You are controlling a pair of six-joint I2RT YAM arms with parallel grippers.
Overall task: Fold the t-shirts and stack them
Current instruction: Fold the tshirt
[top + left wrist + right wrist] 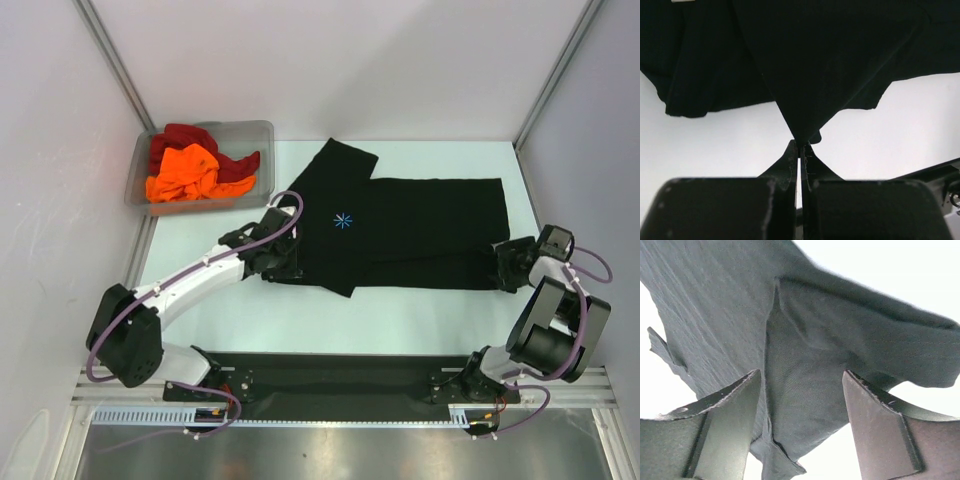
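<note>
The black t-shirt point(420, 230) with a light-blue starburst mark point(343, 220) lies spread across the table's middle, partly folded. My left gripper point(283, 262) is shut on its left edge; in the left wrist view the closed fingertips point(801, 146) pinch a peak of black cloth point(805, 75). My right gripper point(503, 264) is open at the shirt's right near corner; in the right wrist view its gripper point(801, 377) straddles the cloth point(805, 385) with fingers wide apart. The orange t-shirt point(182, 172) and the dark red t-shirt point(190, 138) lie crumpled in the bin.
The clear grey plastic bin point(262, 135) stands at the back left of the table. White walls with metal posts point(110, 55) close in the table on three sides. A black rail point(330, 375) runs along the near edge between the arm bases.
</note>
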